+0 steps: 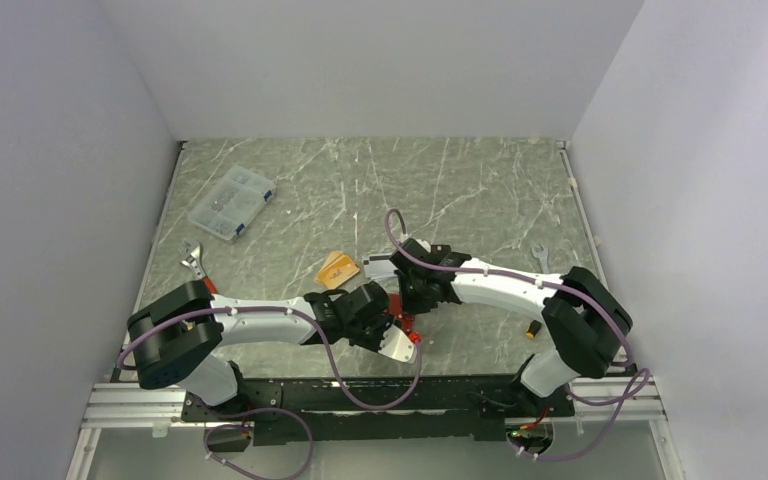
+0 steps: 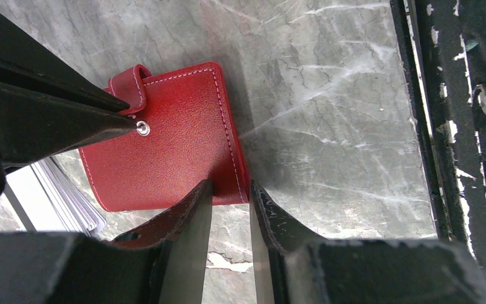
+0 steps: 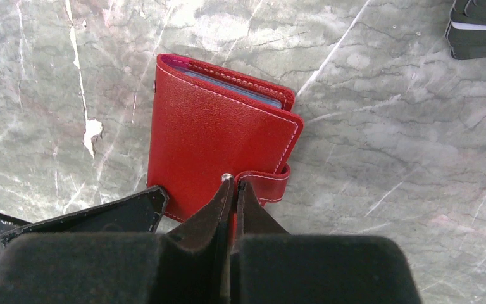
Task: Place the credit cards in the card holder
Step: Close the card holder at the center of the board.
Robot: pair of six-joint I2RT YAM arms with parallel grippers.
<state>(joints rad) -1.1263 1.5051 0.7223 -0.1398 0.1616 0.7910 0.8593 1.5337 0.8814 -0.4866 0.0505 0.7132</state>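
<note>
Grey-green marble-pattern desk with white veins. Plain pale lavender walls enclose it on far side and both flanks. Aluminium rail along near edge. Even, diffuse light.

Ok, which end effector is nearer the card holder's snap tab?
Right. The right end effector has its shut tips at the snap tab; the left end effector straddles the card holder at its opposite corner.

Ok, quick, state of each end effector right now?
Left end effector: open, straddling an edge of the red card holder.
Right end effector: shut at the holder's snap tab; grip cannot be told.
</note>
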